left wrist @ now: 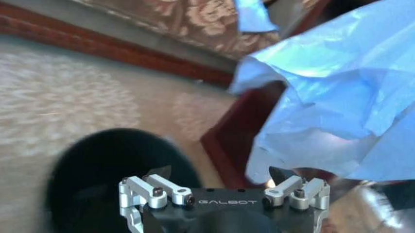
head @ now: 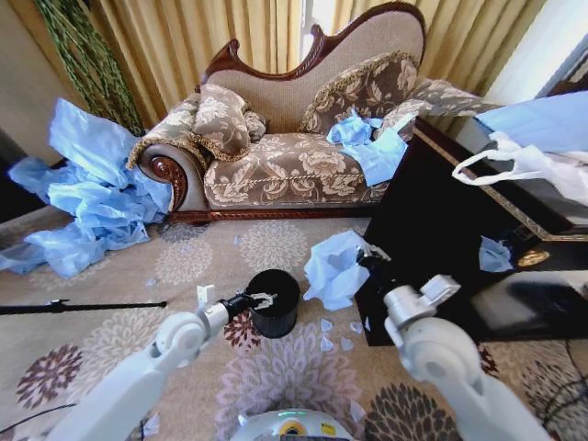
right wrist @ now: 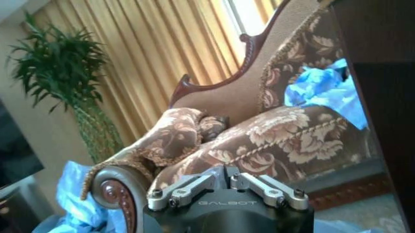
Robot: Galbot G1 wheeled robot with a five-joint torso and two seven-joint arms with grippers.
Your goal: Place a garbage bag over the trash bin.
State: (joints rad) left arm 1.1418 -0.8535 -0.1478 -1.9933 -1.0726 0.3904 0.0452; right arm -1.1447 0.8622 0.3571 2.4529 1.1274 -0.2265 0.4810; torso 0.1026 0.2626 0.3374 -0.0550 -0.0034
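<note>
Black trash bin [head: 275,302] on the floral rug [head: 110,340], my left gripper [head: 264,299] spread open at its near-left rim, crinkly blue garbage bag [head: 335,267] just right, seemingly pinched in my right gripper [head: 370,254].

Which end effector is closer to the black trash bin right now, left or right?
Left. The left end effector sits right at the rim of the trash bin. The right end effector is farther off, up beside the garbage bag near the dark table.
</note>
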